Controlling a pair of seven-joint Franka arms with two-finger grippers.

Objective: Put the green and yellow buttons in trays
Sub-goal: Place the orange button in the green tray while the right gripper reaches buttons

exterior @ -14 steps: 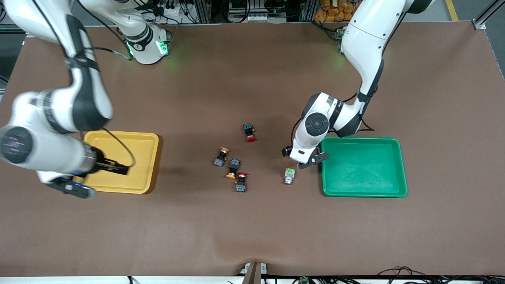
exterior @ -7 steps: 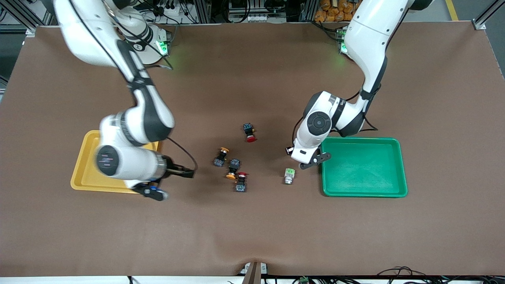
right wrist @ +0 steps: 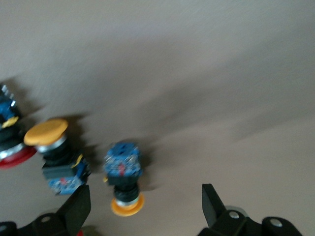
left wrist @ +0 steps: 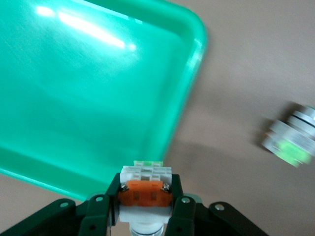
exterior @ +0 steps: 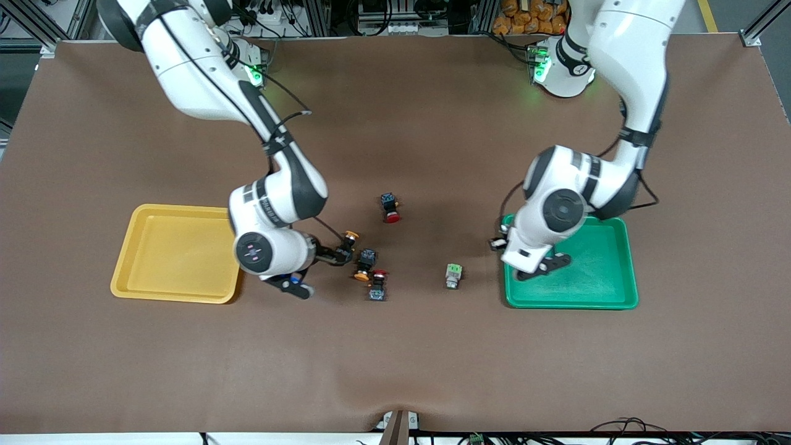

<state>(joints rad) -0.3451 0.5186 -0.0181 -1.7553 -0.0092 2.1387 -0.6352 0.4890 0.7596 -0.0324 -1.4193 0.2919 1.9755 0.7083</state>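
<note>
My left gripper (left wrist: pixel 145 199) is shut on a white-grey button with an orange block (left wrist: pixel 145 191). It hangs over the green tray (exterior: pixel 593 278) at the rim toward the right arm's end; in the front view this gripper (exterior: pixel 547 264) hides the button. A white-grey button with a green block (exterior: pixel 453 275) lies on the table beside that tray and shows in the left wrist view (left wrist: pixel 290 142). My right gripper (exterior: pixel 338 254) is open and low at two yellow-capped black buttons (exterior: pixel 351 237) (exterior: pixel 363 267). One of them (right wrist: pixel 124 177) lies just ahead of its open jaws. The yellow tray (exterior: pixel 173 253) holds nothing.
Two black buttons with red caps lie by the yellow-capped ones: one (exterior: pixel 390 209) farther from the front camera, one (exterior: pixel 377 285) nearer, touching the cluster. A red cap (right wrist: pixel 10 147) shows at the edge of the right wrist view.
My right arm swung from over the yellow tray to the button cluster at mid-table. My left arm moved with its button from beside the green tray to over it.
</note>
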